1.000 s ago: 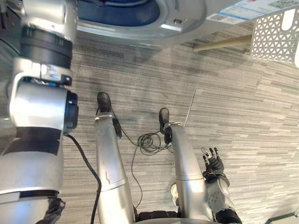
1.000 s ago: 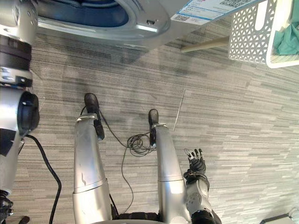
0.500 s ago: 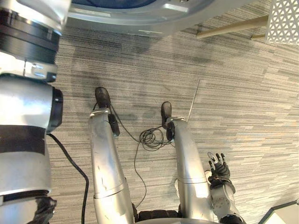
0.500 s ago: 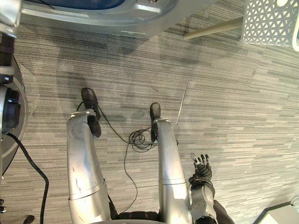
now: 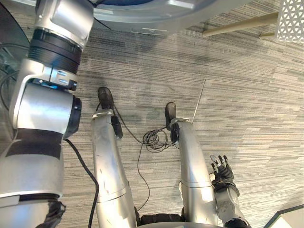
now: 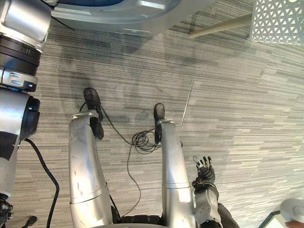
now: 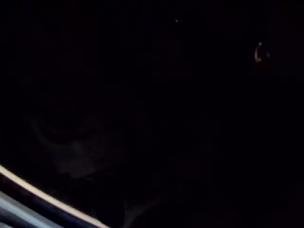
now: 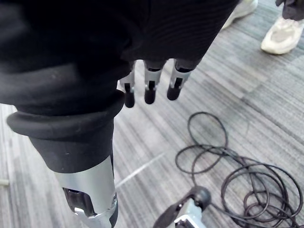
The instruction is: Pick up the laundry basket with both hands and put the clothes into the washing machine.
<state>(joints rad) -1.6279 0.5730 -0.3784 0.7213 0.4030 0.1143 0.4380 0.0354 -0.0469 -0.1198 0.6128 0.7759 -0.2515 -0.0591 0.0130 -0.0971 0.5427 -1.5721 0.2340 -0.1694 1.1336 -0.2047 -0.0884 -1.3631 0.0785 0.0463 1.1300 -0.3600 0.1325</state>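
Cannot tell the left hand's state: hidden, with the left arm [image 5: 45, 109] reaching up into the washing machine [image 5: 161, 14], itself cut off at the far edge. Left wrist view near black, too dim to read. Laundry basket [image 6: 278, 21], white lattice, cropped at the far right corner, well apart from the right hand [image 5: 222, 170]. That hand low at the side, fingers [image 8: 149, 90] straight and loose, holding nothing. Grey striped carpet [image 5: 247, 95] underfoot; a person's pale shoes [image 8: 285, 33] nearby.
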